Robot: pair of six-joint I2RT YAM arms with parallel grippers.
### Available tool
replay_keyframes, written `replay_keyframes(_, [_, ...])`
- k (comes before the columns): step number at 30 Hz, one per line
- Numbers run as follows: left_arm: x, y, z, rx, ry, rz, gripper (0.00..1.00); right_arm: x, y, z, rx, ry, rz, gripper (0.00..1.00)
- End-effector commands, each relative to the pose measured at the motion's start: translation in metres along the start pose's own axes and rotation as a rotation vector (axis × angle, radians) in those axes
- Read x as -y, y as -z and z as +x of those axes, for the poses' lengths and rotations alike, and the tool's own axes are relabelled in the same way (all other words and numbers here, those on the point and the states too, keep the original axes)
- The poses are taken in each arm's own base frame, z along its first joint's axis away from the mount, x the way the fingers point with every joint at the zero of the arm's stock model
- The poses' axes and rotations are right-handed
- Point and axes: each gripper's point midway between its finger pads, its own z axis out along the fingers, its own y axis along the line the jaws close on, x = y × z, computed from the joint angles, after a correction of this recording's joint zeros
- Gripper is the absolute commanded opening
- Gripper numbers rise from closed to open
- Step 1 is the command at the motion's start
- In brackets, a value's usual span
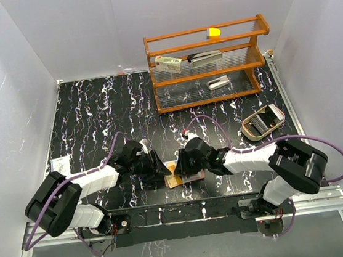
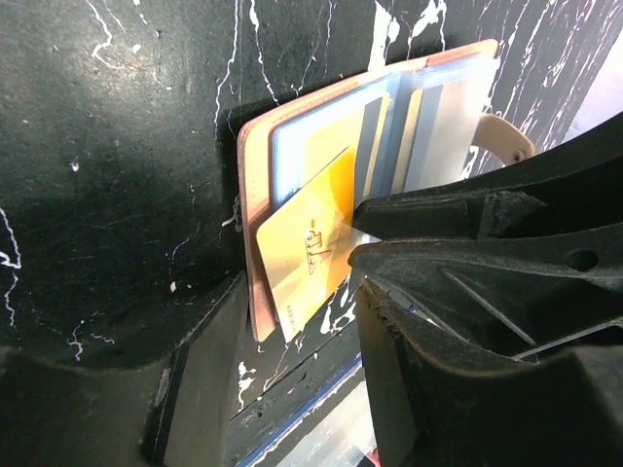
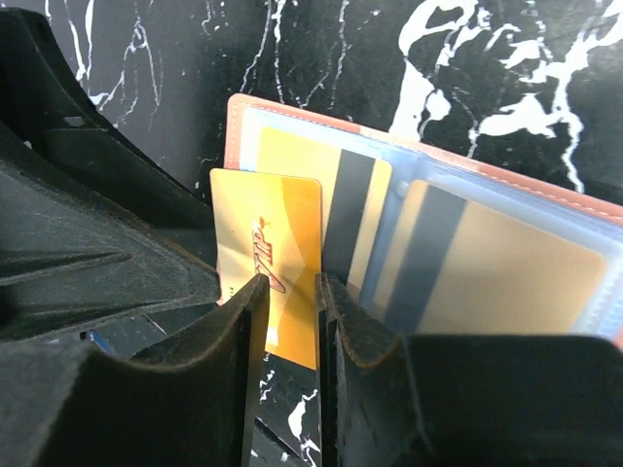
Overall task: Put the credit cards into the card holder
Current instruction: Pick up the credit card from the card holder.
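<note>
Orange card (image 3: 268,258) "VIP" print: both wrists; top hides it.

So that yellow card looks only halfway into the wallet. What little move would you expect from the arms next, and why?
Probably a short push by the right gripper to slide the orange card deeper into the card holder. The card overhangs the holder's edge, only partly under the clear sleeve, and the fingers sit slightly apart around its exposed end. The left gripper seems to be closing around the orange card.
</note>
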Motion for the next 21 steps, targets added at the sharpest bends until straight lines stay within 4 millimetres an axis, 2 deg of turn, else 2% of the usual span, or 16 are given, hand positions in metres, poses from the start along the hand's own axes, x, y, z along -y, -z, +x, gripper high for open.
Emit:
replay_keyframes(1, [0.005,0.001,-0.002,0.002,-0.01,0.02,0.46,-0.017,-0.005,-0.001,-0.009,0.018,-0.078,0.24])
replay_keyframes(10, [0.016,0.005,-0.005,0.013,-0.019,0.054,0.41,-0.019,-0.01,0.005,-0.027,-0.001,-0.116,0.19])
replay_keyframes(12, [0.017,0.007,-0.005,0.014,-0.019,0.057,0.36,-0.018,-0.01,0.006,-0.025,-0.013,-0.112,0.18])
replay_keyframes(16, [0.022,0.012,-0.006,0.024,-0.02,0.063,0.19,-0.014,-0.01,0.007,-0.022,-0.022,-0.096,0.17])
replay_keyframes(21, [0.025,0.02,-0.009,0.041,-0.026,0.047,0.11,-0.013,-0.007,0.005,-0.016,-0.015,-0.081,0.17])
